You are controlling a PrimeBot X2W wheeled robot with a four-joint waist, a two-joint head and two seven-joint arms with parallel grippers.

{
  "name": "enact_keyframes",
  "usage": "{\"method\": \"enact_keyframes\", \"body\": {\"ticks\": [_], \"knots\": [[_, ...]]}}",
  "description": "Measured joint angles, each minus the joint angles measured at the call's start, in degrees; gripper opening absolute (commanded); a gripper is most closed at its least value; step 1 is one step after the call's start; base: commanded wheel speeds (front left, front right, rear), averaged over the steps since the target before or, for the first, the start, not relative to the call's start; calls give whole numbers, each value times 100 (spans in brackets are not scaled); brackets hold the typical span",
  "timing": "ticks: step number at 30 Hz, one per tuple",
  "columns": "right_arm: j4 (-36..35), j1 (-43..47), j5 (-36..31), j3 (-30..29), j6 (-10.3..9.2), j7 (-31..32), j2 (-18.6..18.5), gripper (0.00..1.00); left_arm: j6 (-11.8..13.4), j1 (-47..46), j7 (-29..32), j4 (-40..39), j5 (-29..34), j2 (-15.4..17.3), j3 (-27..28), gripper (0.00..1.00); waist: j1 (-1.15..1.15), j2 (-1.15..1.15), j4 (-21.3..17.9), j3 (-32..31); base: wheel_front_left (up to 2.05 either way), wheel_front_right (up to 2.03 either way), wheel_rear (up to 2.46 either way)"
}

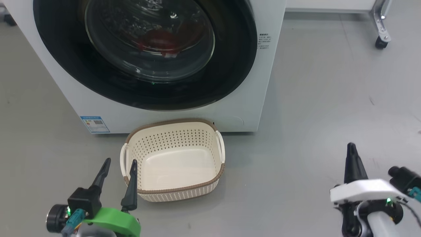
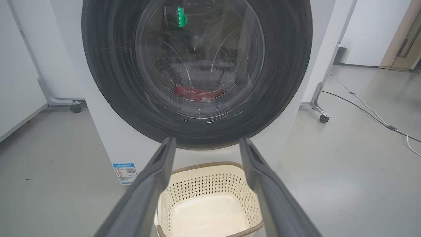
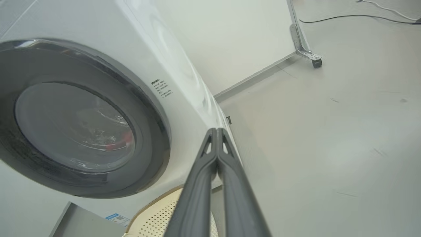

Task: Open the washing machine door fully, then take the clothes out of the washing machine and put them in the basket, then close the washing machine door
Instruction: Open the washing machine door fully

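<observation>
Head view: washing machine door (image 1: 230,65) shut on washing machine (image 1: 269,82). Clothes (image 1: 158,41) seen red behind door window. Basket (image 1: 174,122) placed on floor (image 1: 312,115) below door. Left gripper (image 1: 120,162) fingers spread, just beside basket. Right gripper (image 1: 351,146) fingers pressed together, nothing pinched, well apart from basket.

The washing machine (image 1: 230,115) bears a blue label (image 1: 94,124) and small print (image 1: 264,41), both unreadable.
</observation>
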Motion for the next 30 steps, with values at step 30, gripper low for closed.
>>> {"method": "enact_keyframes", "body": {"ticks": [30], "knots": [[468,-3813,4529,-760,-223,2654,-118,0,-97,-1089,-1,-348,47,-99,-64,100,0,0,481,1745,0,0,0]]}}
